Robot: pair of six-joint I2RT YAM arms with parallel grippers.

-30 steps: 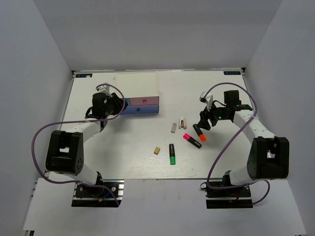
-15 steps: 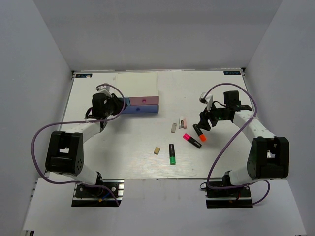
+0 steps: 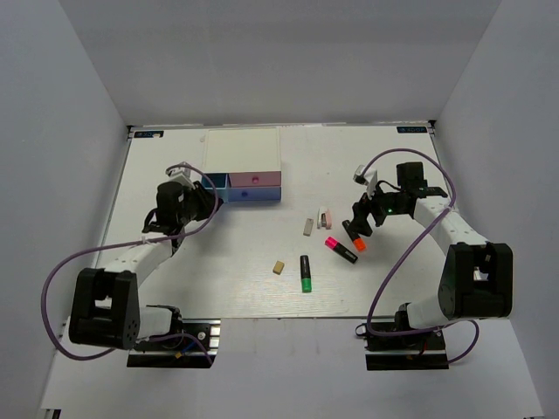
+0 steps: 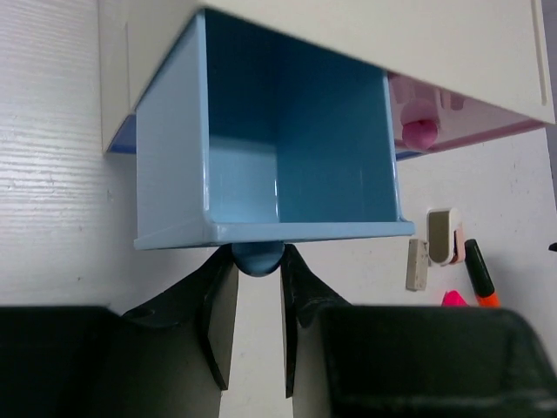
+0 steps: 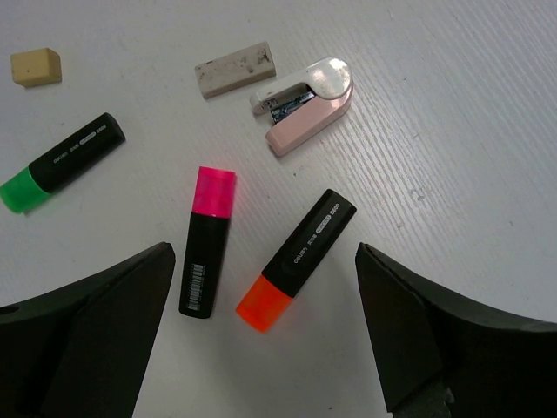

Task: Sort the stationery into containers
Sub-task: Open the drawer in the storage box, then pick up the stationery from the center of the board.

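Left gripper (image 4: 258,270) clamped on knob (image 4: 258,259) of open blue drawer (image 4: 170,148). Right gripper (image 3: 359,220) wide open over orange highlighter (image 5: 300,257); pink highlighter (image 5: 207,252) at its 9 o'clock.

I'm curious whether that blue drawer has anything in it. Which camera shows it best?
The left wrist view: the blue drawer fills it, pulled out, inside bare, knob in the left gripper. The top view shows only a sliver of it; the right wrist view shows none.

Left gripper (image 3: 201,195) is right up against the blue drawer (image 3: 212,183) of the white-topped box (image 3: 243,147). Right gripper (image 3: 359,222) hangs over the orange highlighter (image 3: 358,243), with the pink highlighter (image 3: 341,250) just beside it.
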